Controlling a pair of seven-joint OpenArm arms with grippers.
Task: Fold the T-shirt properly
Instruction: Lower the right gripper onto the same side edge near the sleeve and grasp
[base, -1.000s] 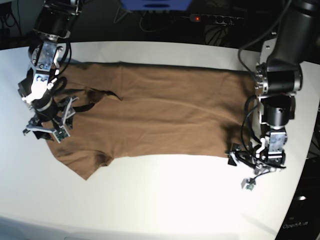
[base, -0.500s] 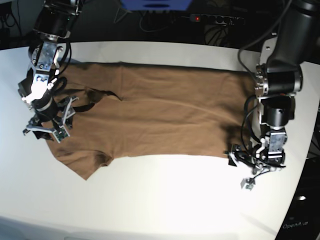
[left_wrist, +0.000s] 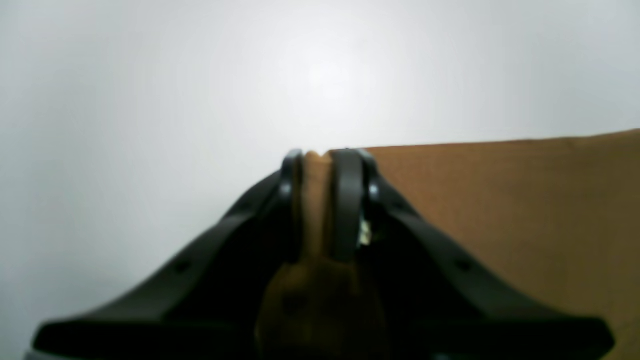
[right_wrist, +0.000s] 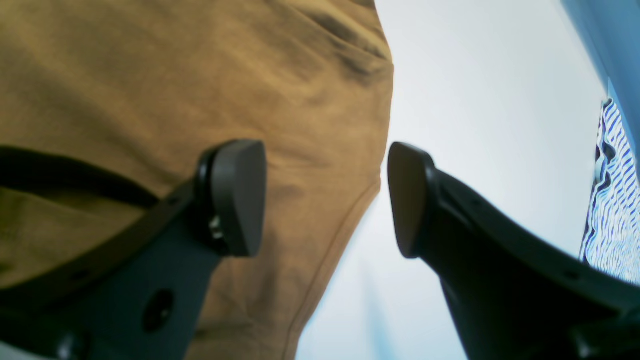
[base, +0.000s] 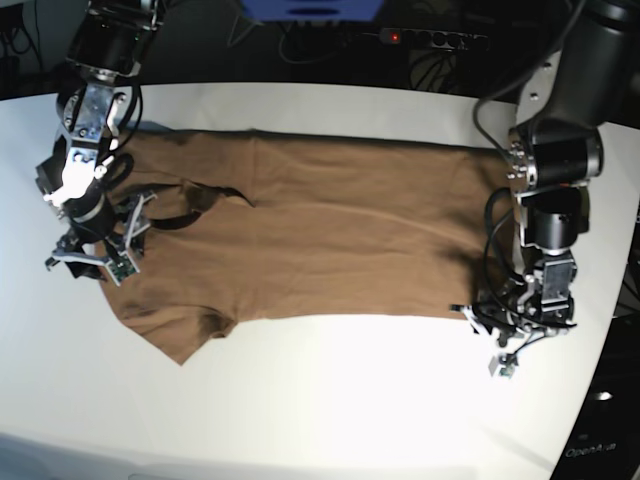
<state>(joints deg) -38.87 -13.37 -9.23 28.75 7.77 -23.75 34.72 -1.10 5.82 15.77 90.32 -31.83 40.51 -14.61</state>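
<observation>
- The T-shirt (base: 320, 235) lay spread flat on the white bench (base: 330, 400), its long axis running across the base view: collar and sleeves toward that view's left, hem toward its right.
- The left tool (left_wrist: 320, 165) sat at the hem's near corner, its jaws drawn in on a pinch of brown cloth that stood up between them in the left wrist view; it looked like a grip on the T-shirt.
- The right tool (right_wrist: 325, 200) hung over the sleeve end with its jaws wide apart and nothing between them. One fingertip (right_wrist: 235, 195) was above the cloth and the other above bare bench, so the stitched sleeve edge ran between the two.
- Each arm was thus at its own end of the garment, the two well apart along the long axis.
- In my judgement, the coming move turned on the right tool: it was tilted and still short of its grasp place, so it needed to move toward the near sleeve as well as down, and close before both ends could be lifted together for a fold.
</observation>
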